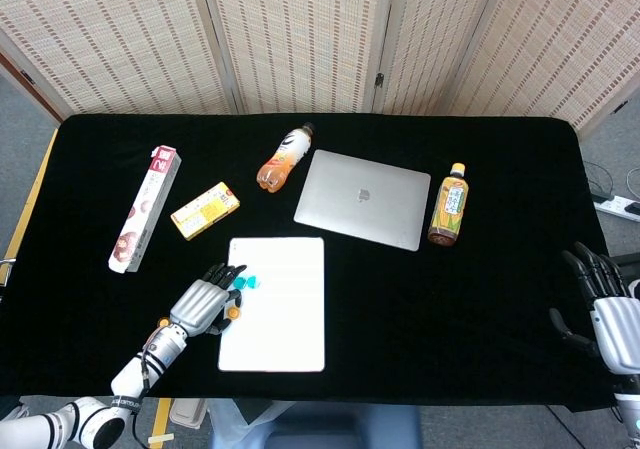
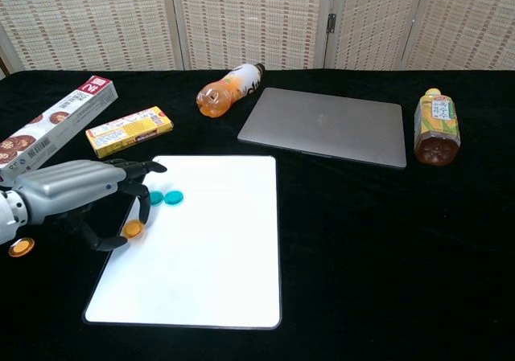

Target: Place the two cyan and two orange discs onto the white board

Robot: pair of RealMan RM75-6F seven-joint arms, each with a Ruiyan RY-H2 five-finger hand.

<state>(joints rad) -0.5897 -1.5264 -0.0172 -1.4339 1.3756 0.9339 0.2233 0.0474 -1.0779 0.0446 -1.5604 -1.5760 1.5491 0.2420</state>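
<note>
The white board (image 1: 285, 314) (image 2: 209, 248) lies at the front middle of the black table. Two cyan discs (image 1: 247, 281) (image 2: 166, 198) sit side by side near its upper left corner. My left hand (image 1: 203, 304) (image 2: 76, 190) reaches over the board's left edge and pinches an orange disc (image 2: 133, 230) (image 1: 231, 314) between thumb and a finger, low over the board surface. A second orange disc (image 2: 21, 247) lies on the cloth left of the hand. My right hand (image 1: 610, 304) hangs at the far right edge, fingers spread and holding nothing.
A silver laptop (image 1: 362, 199) lies closed behind the board. An orange drink bottle (image 1: 283, 159) lies on its side, and a tea bottle (image 1: 449, 205) lies to the laptop's right. A yellow box (image 1: 204, 210) and a long biscuit box (image 1: 145, 207) lie at the left.
</note>
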